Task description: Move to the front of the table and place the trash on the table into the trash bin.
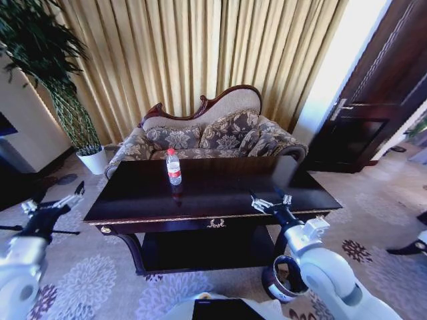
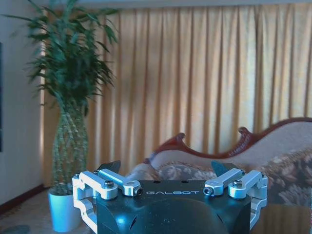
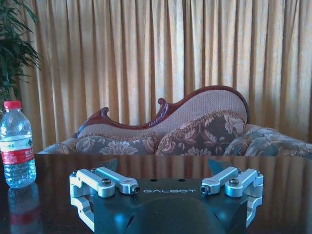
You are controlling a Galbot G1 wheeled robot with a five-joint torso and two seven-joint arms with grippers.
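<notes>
A clear plastic bottle (image 1: 173, 167) with a red cap and red label stands upright on the dark glossy table (image 1: 220, 193), left of its middle. My right gripper (image 1: 270, 199) hovers open over the table's front right part, well to the right of the bottle. In the right wrist view the bottle (image 3: 17, 146) stands far off to one side of the open right gripper (image 3: 163, 165), with nothing between the fingers. My left gripper (image 1: 57, 200) hangs open beside the table's left end; its wrist view shows the left gripper (image 2: 166, 168) holding nothing. The dark round trash bin (image 1: 283, 280) sits on the floor by the table's front right leg, partly behind my right arm.
A patterned sofa (image 1: 207, 137) stands right behind the table, with curtains beyond it. A tall plant in a white pot (image 1: 93, 160) is at the back left, and a dark door (image 1: 373, 100) at the right. Patterned carpet lies around the table.
</notes>
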